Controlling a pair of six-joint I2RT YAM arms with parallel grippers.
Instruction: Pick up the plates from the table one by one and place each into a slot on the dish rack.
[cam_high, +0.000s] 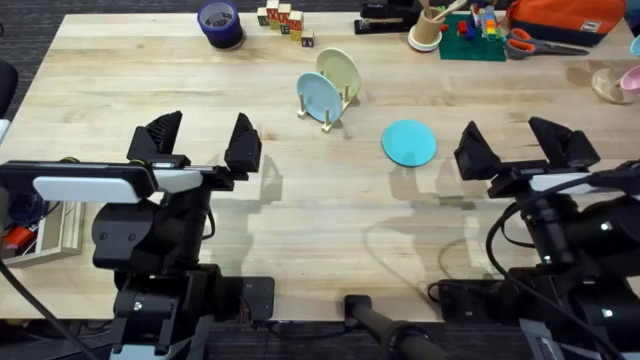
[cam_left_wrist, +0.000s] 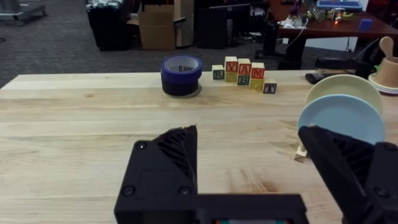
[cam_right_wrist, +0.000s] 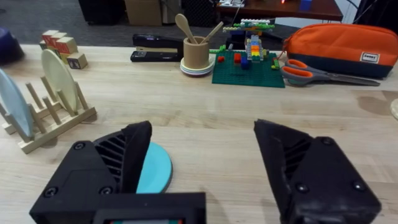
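We hold both grippers, left (cam_high: 200, 142) and right (cam_high: 515, 143), spread, empty | turquoise plate (cam_high: 409, 142) flat at rack's (cam_high: 328, 108) 4 o'clock, awaiting pickup | blue plate (cam_high: 318, 97), yellow plate (cam_high: 339, 73) upright in slots

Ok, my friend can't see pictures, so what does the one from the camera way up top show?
Two black robot arms rest at the near edge of a wooden table, the left gripper and right gripper both open. A turquoise plate lies flat just left of the right gripper. A pale blue plate and a yellow-green plate stand upright in a small wooden dish rack.
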